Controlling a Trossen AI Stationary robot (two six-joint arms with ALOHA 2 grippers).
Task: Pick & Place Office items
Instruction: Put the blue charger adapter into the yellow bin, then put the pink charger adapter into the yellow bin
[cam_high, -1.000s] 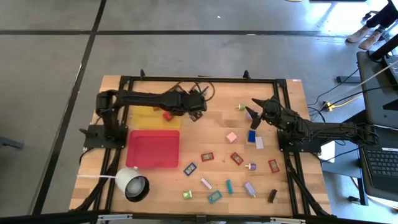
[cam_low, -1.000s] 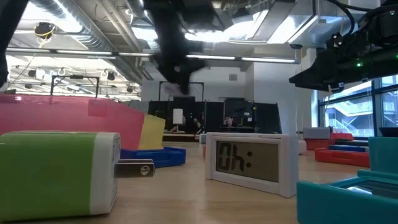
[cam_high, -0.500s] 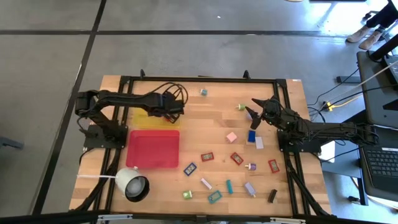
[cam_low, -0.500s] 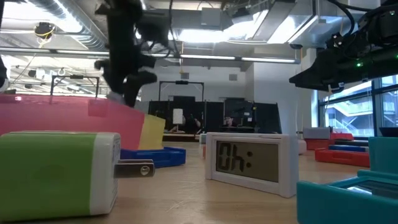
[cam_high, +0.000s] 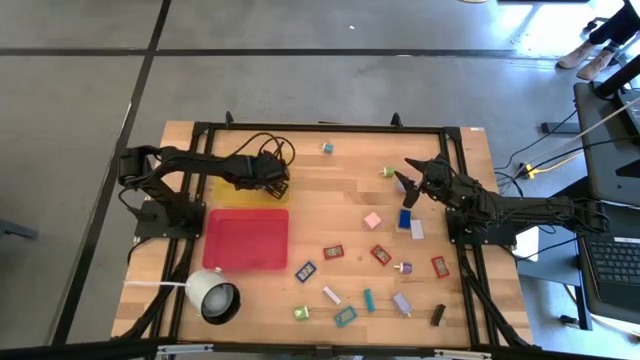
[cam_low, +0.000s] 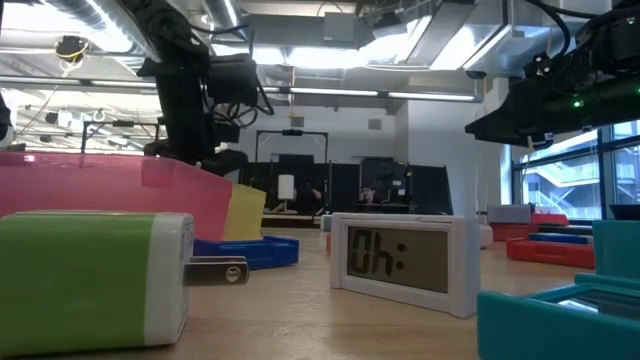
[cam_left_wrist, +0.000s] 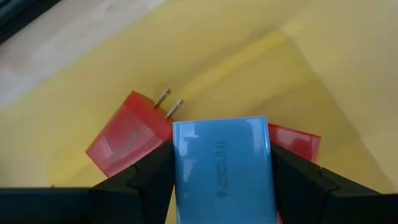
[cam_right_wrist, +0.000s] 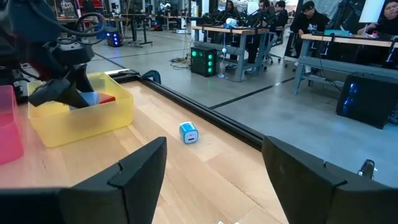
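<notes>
My left arm reaches from its base at the left edge of the table across toward the middle, elbow bent and wrist tipped down, with its pincer (cam_high: 268, 181) lowered and its two dark fingers (cam_left_wrist: 140, 180) closed against the sides of a blue block (cam_left_wrist: 222, 168), which sits squarely between them. My right arm stretches in from the right edge, forearm low and nearly level, holding its pincer (cam_high: 410, 185) above the table. There the fingers (cam_right_wrist: 140, 180) stand spread wide apart with nothing between them.
</notes>
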